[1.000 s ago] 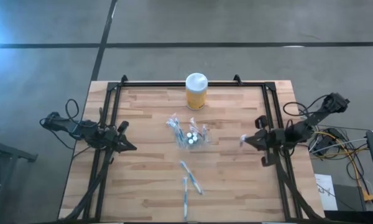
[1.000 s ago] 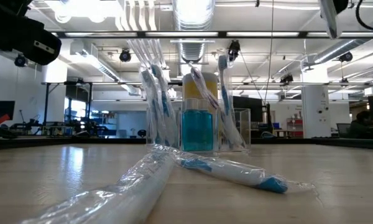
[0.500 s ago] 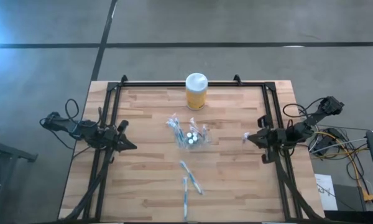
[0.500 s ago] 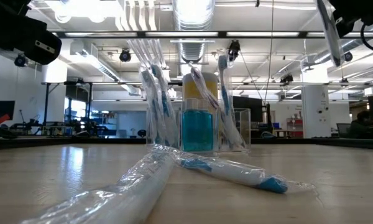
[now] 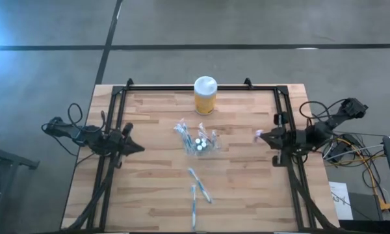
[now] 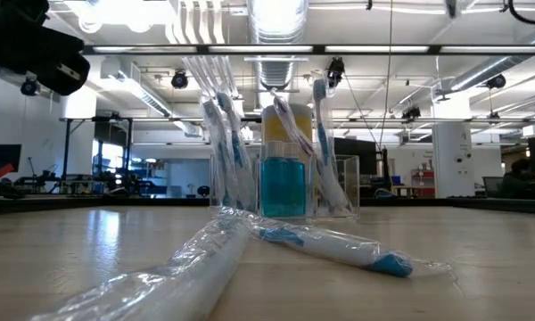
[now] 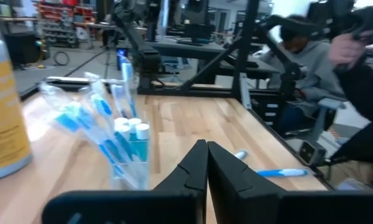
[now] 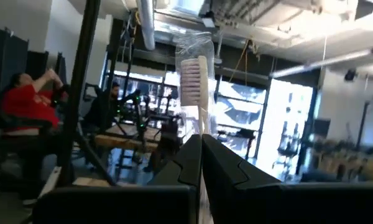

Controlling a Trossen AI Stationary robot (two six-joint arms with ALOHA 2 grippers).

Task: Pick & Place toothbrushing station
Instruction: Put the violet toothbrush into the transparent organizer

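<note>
— Where is the toothbrushing station [image 5: 199, 142]?

— Mid-table, well apart from both sets of fingers and between them, packed with wrapped toothbrushes (a blue bottle [image 6: 283, 186] stands inside too). The yellow jar [image 5: 205, 95] stands just behind it.

— And the loose brushes?

— Two wrapped toothbrushes [image 5: 198, 186] lie flat on the table [image 5: 149, 182], on the near side of the station.

— The right gripper [image 5: 265, 136]?

— At the table's right edge, its fingers pinched on a wrapped pink toothbrush [image 8: 193, 81] whose head sticks up past the fingertips.

— The left gripper [image 5: 140, 148]?

— At the left edge, fingers pressed together on nothing, pointing at the station.
</note>
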